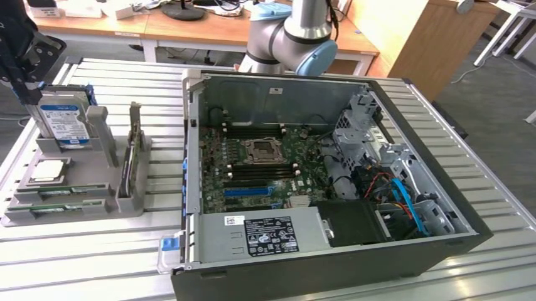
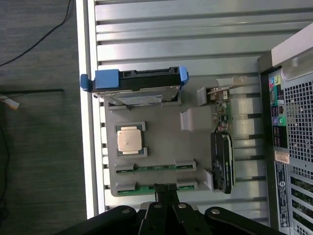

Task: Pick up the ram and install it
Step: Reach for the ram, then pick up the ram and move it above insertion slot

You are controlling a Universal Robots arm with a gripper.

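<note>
Jaws fully closed on nothing; gripper (image 2: 166, 190) hung above the grey holder (image 2: 195, 120). The ram (image 2: 154, 168) lay in its holder groove, apparently untouched. Motherboard slots (image 1: 251, 167) looked empty: pickup and install both outstanding.

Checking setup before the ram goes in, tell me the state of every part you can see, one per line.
ram: two sticks lying in the grey holder
hard drive: standing upright in holder
processor: lying flat in holder
graphics card: standing on edge in holder
computer case: side open, motherboard exposed
claw: shut, empty
</note>
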